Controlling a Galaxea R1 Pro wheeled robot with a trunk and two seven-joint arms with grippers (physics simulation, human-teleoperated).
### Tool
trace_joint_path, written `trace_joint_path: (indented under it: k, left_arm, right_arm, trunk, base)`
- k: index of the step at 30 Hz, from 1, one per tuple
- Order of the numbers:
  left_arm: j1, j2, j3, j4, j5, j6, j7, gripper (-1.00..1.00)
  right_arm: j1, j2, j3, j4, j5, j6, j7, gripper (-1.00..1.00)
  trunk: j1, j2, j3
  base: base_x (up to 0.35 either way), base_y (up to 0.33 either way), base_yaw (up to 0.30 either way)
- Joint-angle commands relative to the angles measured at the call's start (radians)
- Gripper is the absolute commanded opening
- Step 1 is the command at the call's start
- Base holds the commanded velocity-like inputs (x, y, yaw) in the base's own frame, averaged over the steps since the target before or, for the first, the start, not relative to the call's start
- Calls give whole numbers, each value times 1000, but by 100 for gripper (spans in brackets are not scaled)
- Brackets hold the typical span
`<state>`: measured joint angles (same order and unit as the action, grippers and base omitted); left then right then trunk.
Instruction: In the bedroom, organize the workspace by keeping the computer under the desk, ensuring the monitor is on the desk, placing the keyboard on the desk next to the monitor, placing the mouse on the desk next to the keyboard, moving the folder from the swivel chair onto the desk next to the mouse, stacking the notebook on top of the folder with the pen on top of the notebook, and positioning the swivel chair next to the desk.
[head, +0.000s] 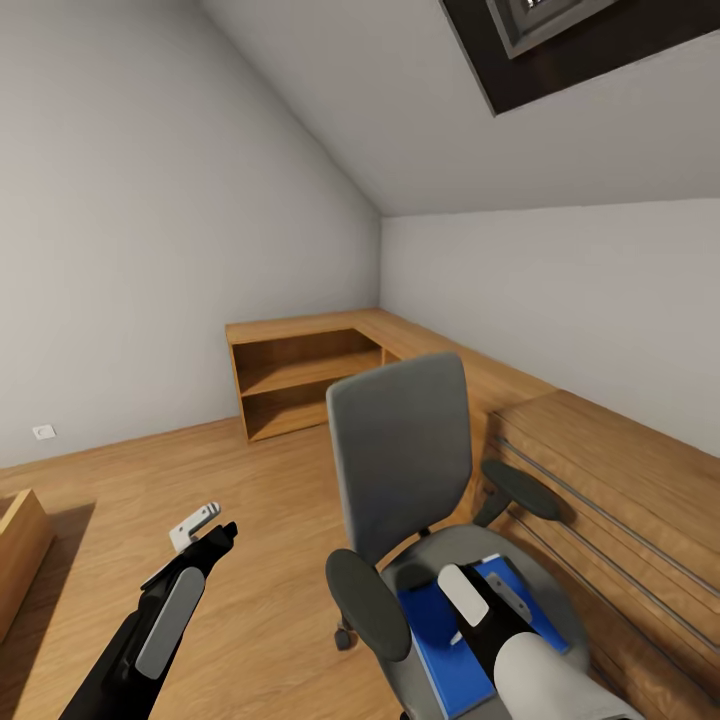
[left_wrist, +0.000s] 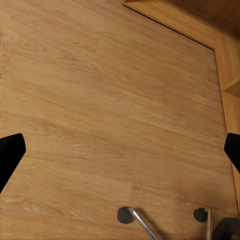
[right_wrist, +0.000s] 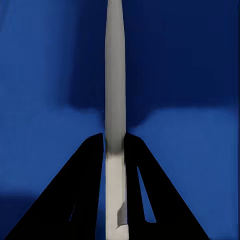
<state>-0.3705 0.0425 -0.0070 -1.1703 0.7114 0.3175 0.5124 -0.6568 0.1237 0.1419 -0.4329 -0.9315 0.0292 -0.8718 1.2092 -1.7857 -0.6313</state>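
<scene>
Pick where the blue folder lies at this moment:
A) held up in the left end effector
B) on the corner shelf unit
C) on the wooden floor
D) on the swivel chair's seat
D: the head view shows the folder flat on the grey seat of the swivel chair, with the right end effector down over it.

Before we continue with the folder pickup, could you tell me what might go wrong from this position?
1. The swivel chair stands on casters; pressing down with the right hand could roll or turn it.
2. The blue folder lies flat on the seat, so it may slide rather than lift.
3. The armrests flank the right arm and could snag it.
</scene>
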Motion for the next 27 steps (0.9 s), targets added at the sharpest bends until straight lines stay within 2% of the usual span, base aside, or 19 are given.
trace_joint_path:
  k: [1,22,27]
  left_arm:
    - [0,0,-1,-2,6,3,6,100]
    - [1,0,-1,-2,8,3,5,100]
    - [1,0,-1,-2,8,3,5,100]
  right_arm:
    - [-1,-1,7,-1,-6,2,-6,-100]
    - [-1,-4,4,-8,-3,-2,-7,-100]
    - [-1,-5,4,-9,-3,-4,-6,-100]
  trunk:
    - [-4,7,2]
    - [-85,154,68]
    - [-104,189,84]
  base:
    - [0,0,0]
    - [0,0,0]
    - [-135,0,0]
